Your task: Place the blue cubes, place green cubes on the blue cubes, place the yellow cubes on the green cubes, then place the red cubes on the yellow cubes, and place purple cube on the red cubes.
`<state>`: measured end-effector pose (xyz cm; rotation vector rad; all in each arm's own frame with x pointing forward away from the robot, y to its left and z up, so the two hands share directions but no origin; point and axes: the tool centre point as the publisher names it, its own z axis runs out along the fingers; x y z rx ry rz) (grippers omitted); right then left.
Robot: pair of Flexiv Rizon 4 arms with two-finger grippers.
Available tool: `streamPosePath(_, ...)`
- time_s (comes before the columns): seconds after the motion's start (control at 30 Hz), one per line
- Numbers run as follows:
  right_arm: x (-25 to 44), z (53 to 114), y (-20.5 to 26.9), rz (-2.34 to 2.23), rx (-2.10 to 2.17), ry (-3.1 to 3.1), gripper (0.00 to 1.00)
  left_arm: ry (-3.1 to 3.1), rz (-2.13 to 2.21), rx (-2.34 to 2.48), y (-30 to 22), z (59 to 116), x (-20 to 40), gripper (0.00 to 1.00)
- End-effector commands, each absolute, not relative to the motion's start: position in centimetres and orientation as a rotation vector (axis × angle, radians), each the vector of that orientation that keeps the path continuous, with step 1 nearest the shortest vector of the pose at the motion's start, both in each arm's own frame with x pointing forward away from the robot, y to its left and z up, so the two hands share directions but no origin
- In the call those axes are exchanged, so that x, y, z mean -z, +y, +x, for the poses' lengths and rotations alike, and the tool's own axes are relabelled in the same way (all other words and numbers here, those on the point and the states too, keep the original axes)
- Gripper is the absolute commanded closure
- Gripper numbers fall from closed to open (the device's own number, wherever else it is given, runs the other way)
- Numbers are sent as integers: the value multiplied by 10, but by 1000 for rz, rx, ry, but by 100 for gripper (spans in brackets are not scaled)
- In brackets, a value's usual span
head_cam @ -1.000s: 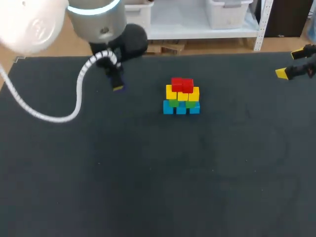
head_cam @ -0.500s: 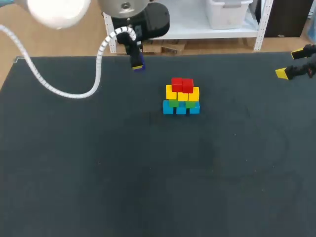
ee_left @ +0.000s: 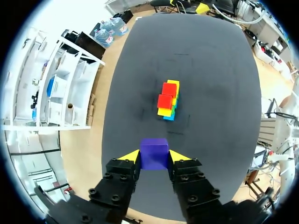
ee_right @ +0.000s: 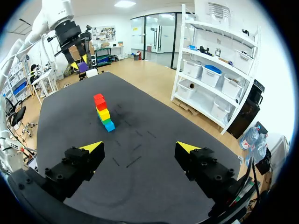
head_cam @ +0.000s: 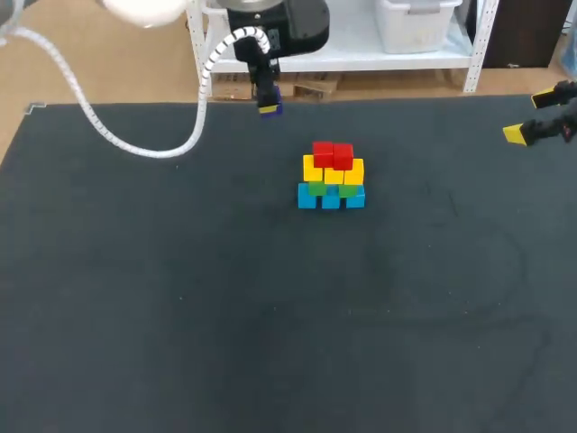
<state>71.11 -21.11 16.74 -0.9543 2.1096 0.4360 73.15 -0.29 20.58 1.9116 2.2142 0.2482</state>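
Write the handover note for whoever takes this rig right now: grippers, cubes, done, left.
Left gripper: shut on the purple cube, held in the air near the table's far edge, apart from the stack.
Right gripper: open, empty, at the table's right side, far from the stack.
Stack, mid-table: blue cubes at the bottom, green cubes on them, then yellow cubes, and red cubes on top.
Done: the blue, green, yellow and red layers.
Left: set the purple cube on the red cubes, then release.
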Motion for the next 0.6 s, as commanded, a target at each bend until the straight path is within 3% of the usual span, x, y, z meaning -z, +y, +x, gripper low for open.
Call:
streamPosePath(0.03, -166, 712, -211, -956, -442, 2106, 0, 2232, 1948, -264, -13, 742, -204, 100)
streamPosePath(0.6, -166, 712, -211, -956, -442, 2106, 0, 2147, 2135, -227, -62, 759, -186, 100)
